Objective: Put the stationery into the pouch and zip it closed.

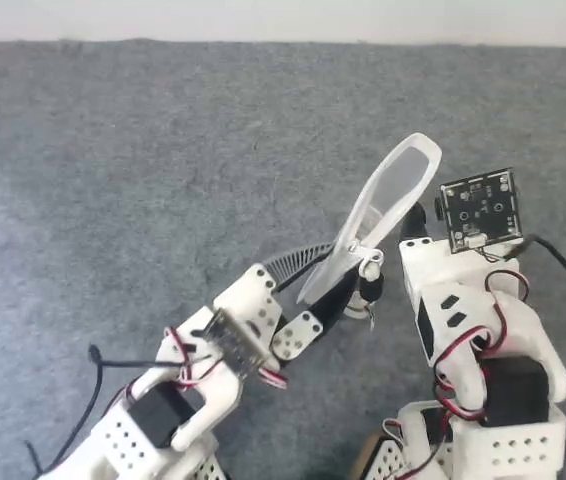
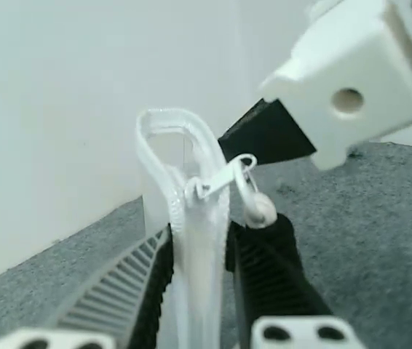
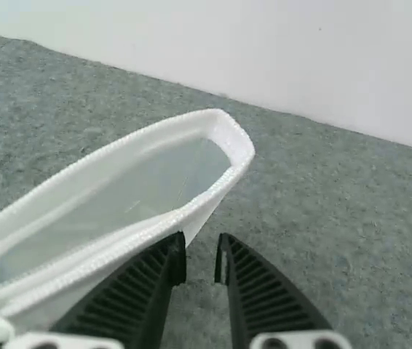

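Your left tool (image 2: 199, 243) is closed tight on the white pouch (image 1: 383, 210) and holds it up, tilted, above the grey counter (image 1: 113, 150). Your right tool (image 3: 200, 254) is just beside the pouch, its jaws only a little apart, with nothing between them.

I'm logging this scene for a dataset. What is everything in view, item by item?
pouch: one, translucent white, held up in the air
zip pull: one, white, on the pouch's edge
carpet: one, grey, covering the table
wall: one, white, behind the table
left end effector: one, white and black, closed tight on the pouch
right end effector: one, white and black, slightly open beside the pouch's far end
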You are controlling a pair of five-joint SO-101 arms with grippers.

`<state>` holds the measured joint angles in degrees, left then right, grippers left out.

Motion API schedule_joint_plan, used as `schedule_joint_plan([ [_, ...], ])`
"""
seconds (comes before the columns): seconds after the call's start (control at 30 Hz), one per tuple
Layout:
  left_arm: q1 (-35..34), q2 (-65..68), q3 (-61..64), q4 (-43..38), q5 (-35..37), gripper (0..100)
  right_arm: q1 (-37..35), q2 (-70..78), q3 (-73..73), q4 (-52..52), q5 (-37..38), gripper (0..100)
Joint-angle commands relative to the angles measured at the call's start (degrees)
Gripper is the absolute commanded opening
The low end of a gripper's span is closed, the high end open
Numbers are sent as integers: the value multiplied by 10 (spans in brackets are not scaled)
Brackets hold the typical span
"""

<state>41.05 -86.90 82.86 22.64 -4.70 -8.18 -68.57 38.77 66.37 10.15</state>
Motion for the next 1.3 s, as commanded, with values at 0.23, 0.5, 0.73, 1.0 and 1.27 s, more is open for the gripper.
schedule_joint_plan([
  [0.23,0,221,-169,37,66,116,-6,-15,3,6,-5,69],
  [0.5,-48,227,-158,-12,70,109,-8,-15,7,6,-5,69],
  [0.73,-60,226,-149,-16,66,12,-7,-18,-9,46,-1,74],
  [1.0,-84,226,-136,-15,40,10,-8,-92,-85,181,22,209],
  [1.27,-83,226,-136,-15,37,10,-127,-107,-84,219,30,217],
])
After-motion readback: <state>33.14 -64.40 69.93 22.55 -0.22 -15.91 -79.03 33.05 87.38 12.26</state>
